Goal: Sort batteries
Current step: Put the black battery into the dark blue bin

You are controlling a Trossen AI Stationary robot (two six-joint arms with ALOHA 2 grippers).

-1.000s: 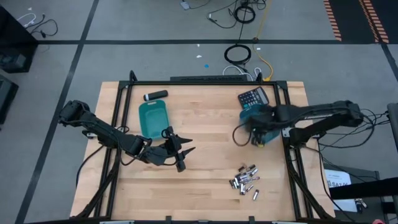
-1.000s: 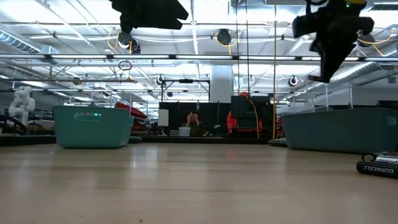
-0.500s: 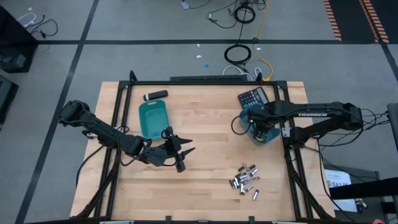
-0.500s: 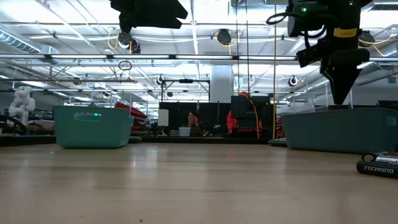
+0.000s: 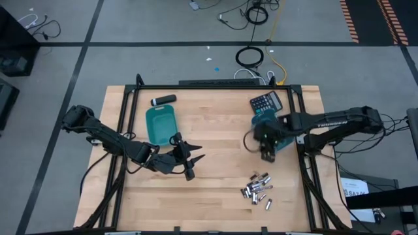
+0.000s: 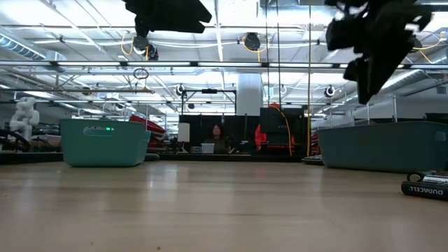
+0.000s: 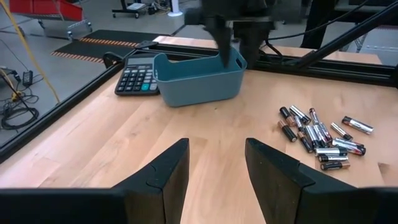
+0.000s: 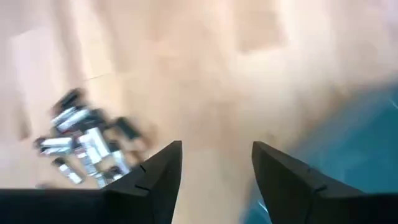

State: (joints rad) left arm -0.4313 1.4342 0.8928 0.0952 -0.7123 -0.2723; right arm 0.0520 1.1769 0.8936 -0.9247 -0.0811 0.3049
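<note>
Teal bin (image 5: 160, 124) at left sits beside the idle left gripper (image 5: 191, 158), fingers apart, nothing held, same as a sec ago. Batteries (image 5: 257, 188) lie heaped on the wood, near the front edge. Right gripper (image 5: 268, 155) was shut over the right bin (image 5: 260, 118) a sec ago; now it's opened, empty, and swung off the bin toward the heap. Prob. one cell dropped in, next pick coming.

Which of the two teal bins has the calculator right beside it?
The teal bin on the table's right side, under the right arm; the calculator sits against its far end. The other bin, on the left, has a black cylinder nearby instead.
</note>
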